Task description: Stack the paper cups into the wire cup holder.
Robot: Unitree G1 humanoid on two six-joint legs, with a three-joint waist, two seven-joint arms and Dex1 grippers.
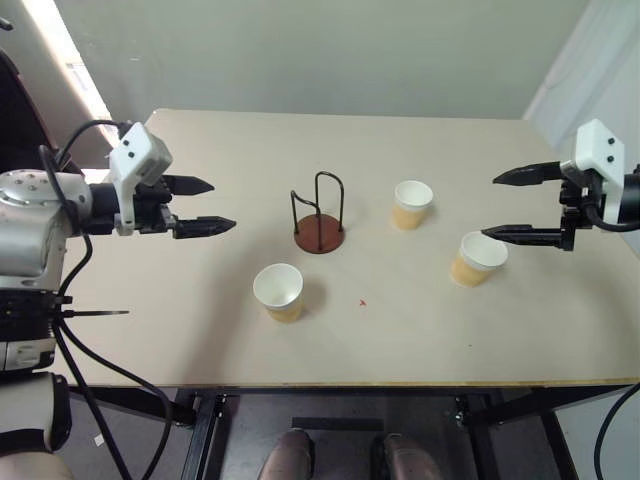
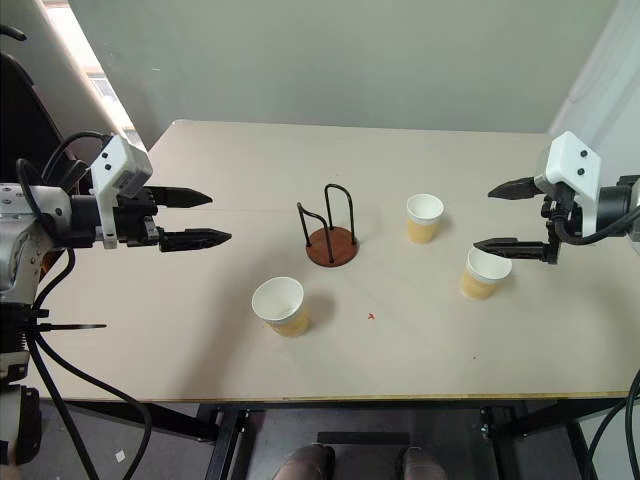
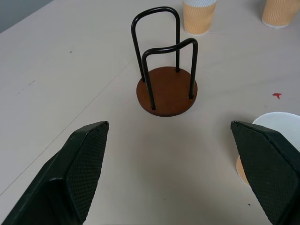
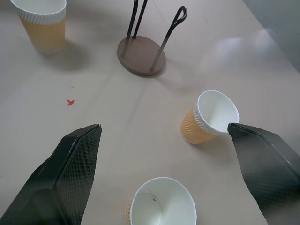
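My left pincer (image 1: 203, 206) hangs above the left part of the worktop (image 1: 200, 330), with its two black fingers wide apart and nothing between them. It points toward the middle of the worktop. My right pincer (image 1: 510, 205) hangs above the right part, also with the fingers wide apart and empty, and it points toward the middle from the other side.

The wire cup holder (image 1: 319, 222) stands upright near the centre of the pale worktop. Its round reddish-brown base lies flat, and two thin black wire loops rise from it, one taller than the other. There is no cup in it.

The three paper cups all stand upright on the worktop with the open mouth up, and they are apart from each other. The near cup (image 1: 278, 291) is in front of the holder, a little to my left, closer to the front edge. The far cup (image 1: 411, 204) is to the right of the holder, at about the same depth as it. The right cup (image 1: 477, 258) stands further to the right and nearer to me; the lower finger of my right pincer is above its rim in the head view, and I cannot tell whether they touch.

A small red mark (image 1: 362, 301) lies on the worktop between the near cup and the right cup.
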